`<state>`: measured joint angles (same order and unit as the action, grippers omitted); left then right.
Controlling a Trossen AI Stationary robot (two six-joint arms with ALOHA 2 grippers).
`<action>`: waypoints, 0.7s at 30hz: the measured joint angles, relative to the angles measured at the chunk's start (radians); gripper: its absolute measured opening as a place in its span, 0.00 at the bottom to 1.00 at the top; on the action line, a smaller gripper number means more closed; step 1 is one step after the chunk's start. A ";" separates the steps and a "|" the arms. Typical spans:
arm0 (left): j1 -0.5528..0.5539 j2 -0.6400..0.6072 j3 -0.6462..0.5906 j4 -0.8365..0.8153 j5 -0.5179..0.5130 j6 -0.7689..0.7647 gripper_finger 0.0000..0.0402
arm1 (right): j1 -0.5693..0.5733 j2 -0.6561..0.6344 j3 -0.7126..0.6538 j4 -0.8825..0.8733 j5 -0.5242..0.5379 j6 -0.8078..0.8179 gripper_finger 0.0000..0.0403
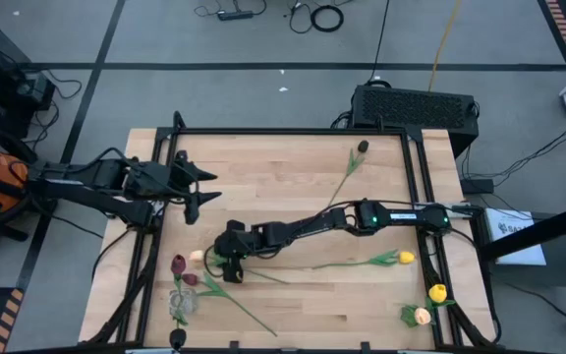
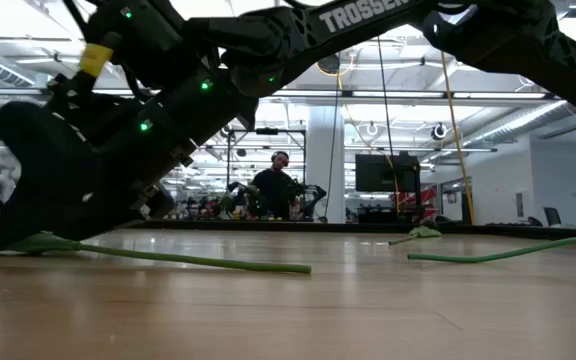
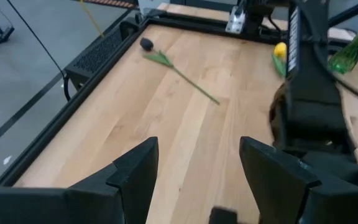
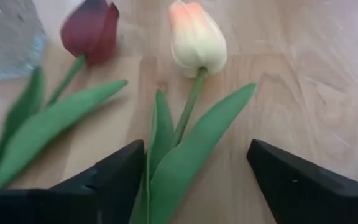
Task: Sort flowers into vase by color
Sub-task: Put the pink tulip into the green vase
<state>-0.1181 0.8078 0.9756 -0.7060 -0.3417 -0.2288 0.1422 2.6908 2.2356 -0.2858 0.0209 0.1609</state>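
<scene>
My right gripper is open and low over the table, near the near-left corner. Its fingers stand on either side of a pale peach tulip's stem and leaves. That tulip lies flat with its head toward the table's left. A maroon tulip lies beside it, next to the glass vase. Another maroon head shows just beyond the vase. My left gripper is open and hovers over the table's left part. In the low view the peach head shows at the left edge, beside my right gripper.
A dark-headed tulip lies near the far edge. A yellow tulip lies on the right. Another yellow and a peach one lie at the near-right corner. A black frame borders the table. A person stands far behind.
</scene>
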 joint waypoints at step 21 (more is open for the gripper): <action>0.000 -0.215 0.000 0.053 0.105 -0.086 0.58 | 0.048 -0.210 -0.012 -0.629 0.592 0.327 0.01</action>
<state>-0.1181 0.5927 0.9760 -0.6528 -0.2363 -0.3148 0.1907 2.4811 2.2241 -0.9150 0.6133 0.4874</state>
